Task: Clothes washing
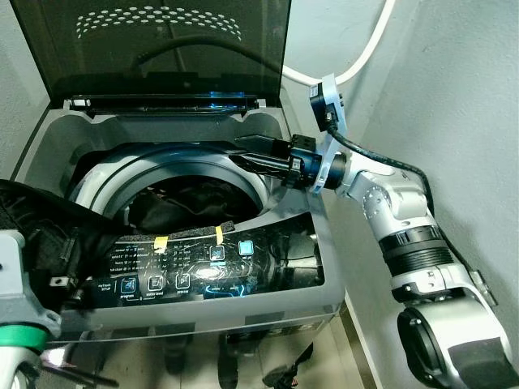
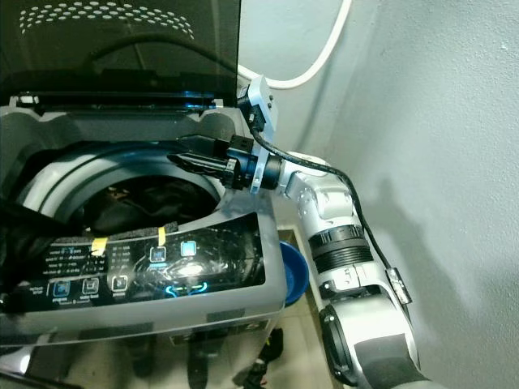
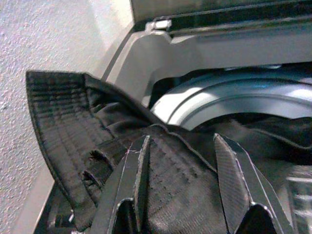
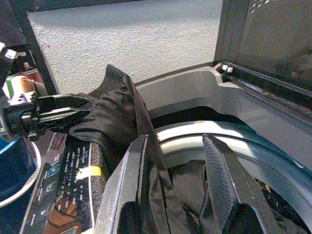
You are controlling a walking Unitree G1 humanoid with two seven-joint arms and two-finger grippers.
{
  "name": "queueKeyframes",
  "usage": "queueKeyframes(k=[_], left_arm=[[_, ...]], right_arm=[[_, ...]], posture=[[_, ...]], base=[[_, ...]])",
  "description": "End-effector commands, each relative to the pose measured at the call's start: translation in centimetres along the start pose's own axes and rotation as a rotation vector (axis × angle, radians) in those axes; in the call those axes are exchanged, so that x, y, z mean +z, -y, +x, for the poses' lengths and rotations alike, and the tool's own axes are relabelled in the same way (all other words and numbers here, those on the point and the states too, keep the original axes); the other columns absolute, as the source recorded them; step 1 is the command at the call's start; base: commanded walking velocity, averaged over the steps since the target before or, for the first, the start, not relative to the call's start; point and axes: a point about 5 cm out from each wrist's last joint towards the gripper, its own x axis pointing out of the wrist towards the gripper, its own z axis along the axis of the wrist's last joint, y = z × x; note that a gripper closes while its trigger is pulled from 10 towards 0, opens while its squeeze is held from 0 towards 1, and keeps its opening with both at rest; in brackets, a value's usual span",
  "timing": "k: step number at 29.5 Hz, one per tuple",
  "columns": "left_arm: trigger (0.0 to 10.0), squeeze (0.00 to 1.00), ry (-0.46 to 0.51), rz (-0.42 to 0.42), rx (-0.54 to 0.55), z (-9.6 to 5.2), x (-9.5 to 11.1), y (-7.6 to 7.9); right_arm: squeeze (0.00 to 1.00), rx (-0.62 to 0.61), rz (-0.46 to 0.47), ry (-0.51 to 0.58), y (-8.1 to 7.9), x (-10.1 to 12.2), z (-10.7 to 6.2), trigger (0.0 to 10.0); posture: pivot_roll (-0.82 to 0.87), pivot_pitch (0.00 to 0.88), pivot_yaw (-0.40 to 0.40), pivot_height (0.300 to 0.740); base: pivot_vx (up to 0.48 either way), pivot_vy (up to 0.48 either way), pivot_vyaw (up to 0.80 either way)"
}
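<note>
Left hand [image 3: 183,195] open against black garment [image 3: 73,126] draped over washer's [image 1: 300,304] left rim. Right hand [image 1: 251,154] open, empty above drum [image 1: 174,174]. Some dark clothes [image 1: 195,198] loaded; draped piece left.

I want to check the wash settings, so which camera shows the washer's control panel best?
The left eye view: the control panel lies mostly in view along the washer's front edge, icons lit. The right eye view shows it too, its left end cut off. The right wrist view catches one corner beside the black garment.

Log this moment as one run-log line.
washer lid up | dark clothes in drum | left gripper at black garment over left rim | right gripper open above drum
</note>
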Motion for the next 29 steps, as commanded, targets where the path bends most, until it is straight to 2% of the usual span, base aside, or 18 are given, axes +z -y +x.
queueKeyframes(k=[1, 2, 4, 7, 9, 13, 14, 15, 18, 19, 20, 21, 22, 23, 24, 27, 28, 29], left_arm=[[10.0, 0.0, -0.048, 0.028, 0.033, 0.5, -1.0, -0.6], [10.0, 0.0, -0.042, 0.018, 0.026, 1.2, -1.2, -0.4], [10.0, 0.0, -0.042, 0.018, 0.026, 1.2, -1.2, -0.4], [10.0, 0.0, -0.039, 0.02, 0.001, 2.6, -1.7, 0.2], [10.0, 0.0, -0.039, 0.02, 0.001, 2.6, -1.7, 0.2], [10.0, 0.0, 0.003, 0.044, 0.058, 4.7, -2.0, 0.8], [10.0, 0.0, 0.003, 0.044, 0.058, 4.7, -2.0, 0.8], [10.0, 0.0, 0.006, 0.045, 0.07, 5.2, -2.2, 1.0], [10.0, 0.0, -0.04, 0.051, 0.011, 6.9, -3.3, 2.8], [10.0, 0.0, -0.04, 0.051, 0.011, 6.9, -3.3, 2.8], [10.0, 0.0, -0.043, 0.05, 0.001, 7.8, -3.3, 3.4], [10.0, 0.0, -0.038, 0.046, -0.001, 8.5, -3.2, 3.6], [10.0, 0.0, -0.01, 0.042, -0.002, 9.9, -2.6, 3.8], [10.0, 0.0, -0.01, 0.042, -0.002, 9.9, -2.6, 3.8], [10.0, 0.0, 0.038, 0.019, -0.036, 11.4, -1.5, 4.1], [10.0, 0.0, 0.038, 0.019, -0.036, 11.4, -1.5, 4.1], [10.0, 0.0, 0.096, 0.014, -0.083, 12.7, -0.1, 4.7], [10.0, 0.0, 0.096, 0.014, -0.083, 12.7, -0.1, 4.7]], right_arm=[[0.0, -0.005, -0.001, -0.011, 0.0, -0.1, 0.0, 10.0], [0.0, -0.007, -0.001, -0.013, 0.0, -0.1, 0.0, 10.0], [0.0, -0.007, -0.001, -0.013, 0.0, -0.1, 0.0, 10.0], [0.0, -0.013, -0.005, -0.017, 0.1, -0.1, 0.0, 10.0], [0.0, -0.013, -0.005, -0.017, 0.1, -0.1, 0.0, 10.0], [0.0, -0.028, -0.016, -0.015, 0.2, 0.2, 0.1, 10.0], [0.0, -0.028, -0.016, -0.015, 0.2, 0.2, 0.1, 10.0], [0.0, -0.032, -0.017, -0.013, 0.3, 0.3, 0.1, 10.0], [0.0, -0.036, -0.016, -0.01, 0.3, 0.4, 0.1, 10.0], [0.0, -0.036, -0.016, -0.01, 0.3, 0.4, 0.1, 10.0], [0.0, -0.036, -0.016, -0.01, 0.3, 0.4, 0.2, 10.0], [0.0, -0.036, -0.016, -0.01, 0.3, 0.3, 0.2, 10.0], [0.0, -0.035, -0.016, -0.009, 0.3, 0.4, 0.3, 10.0], [0.0, -0.035, -0.016, -0.009, 0.3, 0.4, 0.3, 10.0], [0.0, -0.035, -0.017, -0.009, 0.3, 0.4, 0.3, 10.0], [0.0, -0.035, -0.017, -0.009, 0.3, 0.4, 0.3, 10.0], [0.0, -0.035, -0.018, -0.007, 0.3, 0.5, 0.4, 10.0], [0.0, -0.035, -0.018, -0.007, 0.3, 0.5, 0.4, 10.0]], posture=[[0.21, 0.041, -0.025, 0.74], [0.21, 0.041, -0.025, 0.74], [0.21, 0.041, -0.025, 0.74], [0.21, 0.039, -0.027, 0.74], [0.21, 0.039, -0.027, 0.74], [0.19, 0.036, -0.021, 0.74], [0.19, 0.036, -0.021, 0.74], [0.19, 0.033, -0.019, 0.74], [0.19, 0.032, -0.027, 0.74], [0.19, 0.032, -0.027, 0.74], [0.19, 0.032, -0.03, 0.74], [0.19, 0.032, -0.03, 0.74], [0.19, 0.033, -0.032, 0.74], [0.19, 0.033, -0.032, 0.74], [0.19, 0.032, -0.035, 0.74], [0.19, 0.032, -0.035, 0.74], [0.19, 0.032, -0.032, 0.74], [0.19, 0.032, -0.032, 0.74]], base=[[0.0, 0.0, 0.0], [0.0, 0.0, 0.0], [0.0, 0.0, 0.0], [0.0, 0.0, 0.0], [0.0, 0.0, 0.0], [0.0, 0.0, 0.0], [0.0, 0.0, 0.0], [0.0, 0.0, 0.0], [0.0, 0.0, 0.0], [0.0, 0.0, 0.0], [0.0, 0.0, 0.0], [0.0, 0.0, 0.0], [0.0, 0.0, 0.0], [0.0, 0.0, 0.0], [0.0, 0.0, 0.0], [0.0, 0.0, 0.0], [0.0, 0.0, 0.0], [0.0, 0.0, 0.0]])
